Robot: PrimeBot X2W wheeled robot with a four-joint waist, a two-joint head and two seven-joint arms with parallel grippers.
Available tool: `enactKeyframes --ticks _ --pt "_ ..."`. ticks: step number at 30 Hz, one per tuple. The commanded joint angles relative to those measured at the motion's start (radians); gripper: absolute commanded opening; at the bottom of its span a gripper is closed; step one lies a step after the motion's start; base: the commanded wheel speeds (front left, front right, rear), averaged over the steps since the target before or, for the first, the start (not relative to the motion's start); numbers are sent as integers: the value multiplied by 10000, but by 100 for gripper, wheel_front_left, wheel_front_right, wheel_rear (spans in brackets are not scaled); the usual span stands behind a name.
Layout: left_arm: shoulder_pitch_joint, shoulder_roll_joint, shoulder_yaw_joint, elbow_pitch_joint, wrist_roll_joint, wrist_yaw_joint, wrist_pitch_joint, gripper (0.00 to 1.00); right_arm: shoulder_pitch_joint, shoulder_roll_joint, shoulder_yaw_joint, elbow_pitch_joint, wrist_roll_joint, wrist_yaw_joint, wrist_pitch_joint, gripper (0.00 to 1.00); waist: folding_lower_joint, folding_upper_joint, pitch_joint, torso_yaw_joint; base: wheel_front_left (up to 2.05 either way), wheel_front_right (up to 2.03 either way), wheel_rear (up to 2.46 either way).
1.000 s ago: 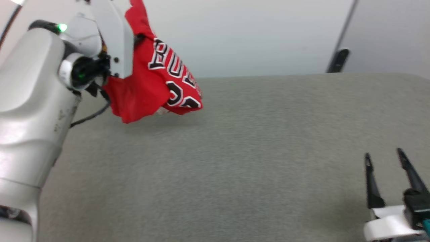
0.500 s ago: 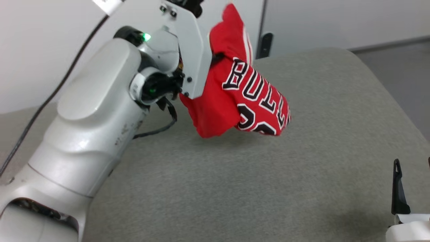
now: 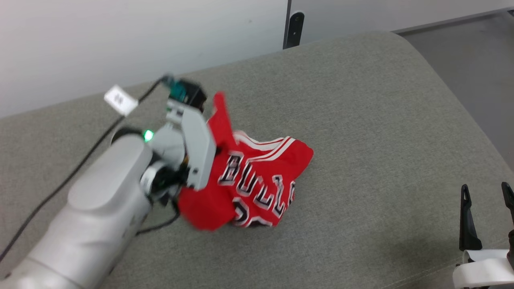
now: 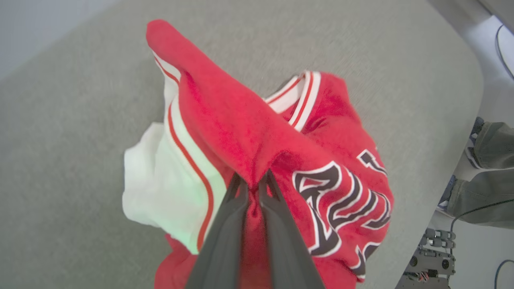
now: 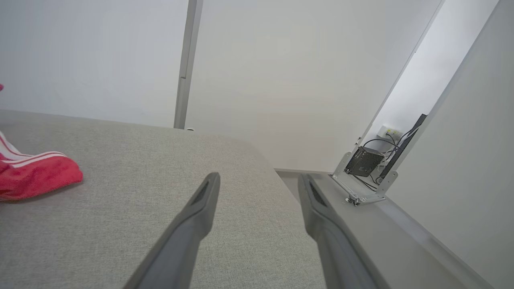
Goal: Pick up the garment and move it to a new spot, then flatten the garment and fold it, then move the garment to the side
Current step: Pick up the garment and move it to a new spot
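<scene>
The garment (image 3: 257, 180), a red jersey lettered "BULLS", is held bunched in the left hand (image 4: 252, 180), whose fingers are pinched almost shut on a fold of red cloth just above the lettering. Its lower part appears to be resting crumpled on the grey table (image 3: 361, 100), about midway across it, while the pinched fold is held raised. The first step, carrying the garment to a new spot, is judged to be nearly finished, as the cloth has not yet been released. Flattening, folding and moving to the side are all left to be done, since the cloth is heaped and nothing is spread. The right hand (image 3: 486, 186) is held wide open and empty over the table's near right edge, well apart from the garment.

In the left wrist view the grip itself is made out, along with a white sleeve (image 4: 160, 180) with red trim beside the fingers and a person's trouser leg (image 4: 486, 176) beyond the table's edge. The garment's place on the table is given by the head view. In the right wrist view a striped red edge of the garment is caught, and a black box (image 5: 364, 160) on a bracket is seen past the table's corner.
</scene>
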Motion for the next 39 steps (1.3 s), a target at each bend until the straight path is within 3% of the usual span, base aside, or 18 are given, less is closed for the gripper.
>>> enactKeyframes --ticks 1,9,18,20,23,24,33,39 --pt "217 75 -34 17 42 50 -56 0 -62 21 4 6 34 -10 -9 100 0 0 44 68 0 0 0" --pt "1424 393 -162 424 -73 501 -73 0 -158 21 162 56 -115 -10 -9 100 0 0 100 426 0 0 0" --pt "1643 33 -374 1328 -397 595 545 0 -411 19 397 255 -262 -10 -10 100 0 0 -46 744 0 0 0" --pt "1483 26 -512 1369 -276 426 681 21 -457 19 453 309 -287 -10 -10 100 0 0 -127 813 0 0 0" --pt "1281 28 -670 1412 -285 191 980 84 -488 18 522 432 -282 -10 1 100 0 0 -334 927 0 0 0" --pt "1193 40 -687 1394 -259 148 1006 100 -484 18 530 459 -297 -10 12 100 0 0 -422 977 0 0 0" --pt "810 188 -896 816 57 -152 616 100 -81 20 675 579 -442 -10 136 100 0 0 -1338 1501 0 0 0" --pt "711 539 -524 -188 338 -239 -1123 100 222 20 747 250 -325 -10 55 100 0 0 -1679 1925 0 0 0"
